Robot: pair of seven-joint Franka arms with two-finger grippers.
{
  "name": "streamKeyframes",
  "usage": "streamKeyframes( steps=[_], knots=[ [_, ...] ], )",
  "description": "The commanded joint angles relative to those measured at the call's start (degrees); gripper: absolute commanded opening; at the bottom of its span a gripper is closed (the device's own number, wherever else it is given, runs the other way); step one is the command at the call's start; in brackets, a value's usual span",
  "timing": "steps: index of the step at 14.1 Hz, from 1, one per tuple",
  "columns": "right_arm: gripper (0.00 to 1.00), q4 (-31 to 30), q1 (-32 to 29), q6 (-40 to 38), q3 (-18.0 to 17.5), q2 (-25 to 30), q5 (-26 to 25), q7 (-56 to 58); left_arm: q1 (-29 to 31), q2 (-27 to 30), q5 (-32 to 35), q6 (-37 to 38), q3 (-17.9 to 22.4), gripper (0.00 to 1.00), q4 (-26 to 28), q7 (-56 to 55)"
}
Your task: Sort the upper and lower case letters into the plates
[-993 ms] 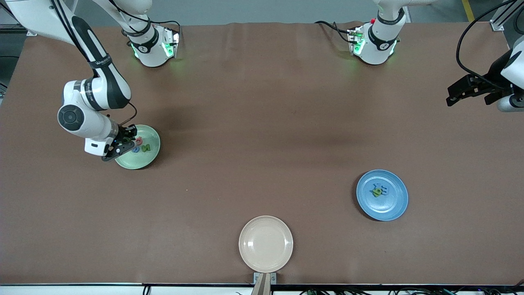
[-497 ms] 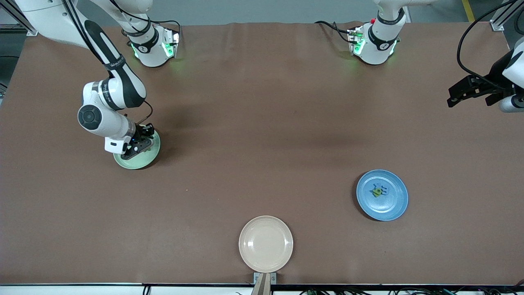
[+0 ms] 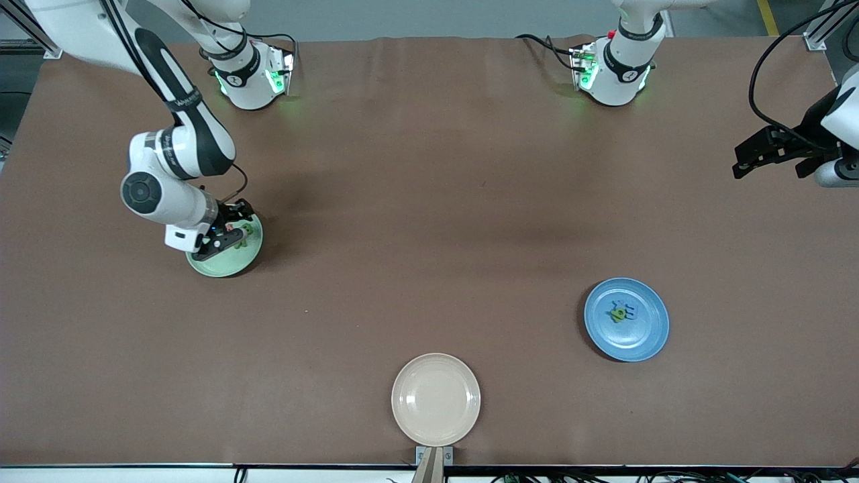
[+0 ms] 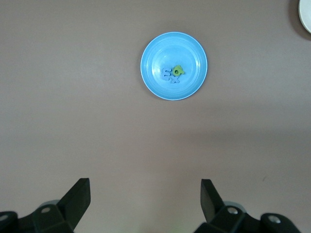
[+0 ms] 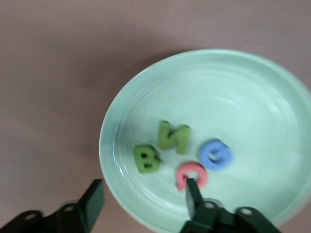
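The pale green plate (image 3: 228,267) lies toward the right arm's end of the table. In the right wrist view it (image 5: 252,97) holds a green B (image 5: 146,159), a green N (image 5: 173,137), a blue G (image 5: 216,154) and a coral C (image 5: 192,174). My right gripper (image 3: 225,233) hangs low over this plate, open and empty (image 5: 143,199), one finger by the C. The blue plate (image 3: 647,335) holds a green letter (image 4: 178,70) and blue letters (image 4: 168,75). My left gripper (image 3: 745,159) waits high at the left arm's end, open and empty (image 4: 145,194).
A beige cream plate (image 3: 436,399) sits empty at the table's edge nearest the front camera, midway along; its rim shows in the left wrist view (image 4: 306,14). The brown table top (image 3: 429,201) stretches between the plates.
My right gripper swung from the green plate's outer edge to over the plate, then drew back a little. The left arm has barely moved.
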State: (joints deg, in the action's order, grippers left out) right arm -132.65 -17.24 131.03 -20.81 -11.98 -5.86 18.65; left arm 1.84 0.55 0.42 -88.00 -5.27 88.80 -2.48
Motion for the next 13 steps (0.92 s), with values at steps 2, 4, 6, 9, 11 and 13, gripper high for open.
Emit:
streamKeyframes(
  steps=[2,4,6,9,11,13],
  knots=[
    [1.0,4.3,-0.9,-11.6,0.2,11.0,5.1,-1.0,0.4,0.2,-0.2,-0.6,-0.1,1.0,0.1,1.3],
    [1.0,10.5,-2.1,-18.8,0.1,12.9,6.6,-4.8,0.3,0.2,-0.2,-0.6,-0.1,1.0,0.2,1.2],
    [1.0,19.1,-2.2,-26.6,0.2,12.8,6.9,-10.6,0.4,0.2,-0.1,-0.5,-0.1,1.0,0.3,1.3],
    [1.0,30.7,-3.1,-35.9,0.2,12.7,6.2,-20.6,0.3,0.3,-0.1,-0.2,-0.1,1.0,0.3,1.3],
    [1.0,39.5,-4.6,-38.8,0.2,10.9,6.4,-21.3,0.3,0.3,-0.1,-0.3,-0.3,1.0,0.2,1.3],
    [1.0,43.6,-5.7,-39.4,0.2,10.7,6.9,-21.2,0.1,0.7,-0.1,-0.2,-0.4,1.0,0.3,1.2]
  ],
)
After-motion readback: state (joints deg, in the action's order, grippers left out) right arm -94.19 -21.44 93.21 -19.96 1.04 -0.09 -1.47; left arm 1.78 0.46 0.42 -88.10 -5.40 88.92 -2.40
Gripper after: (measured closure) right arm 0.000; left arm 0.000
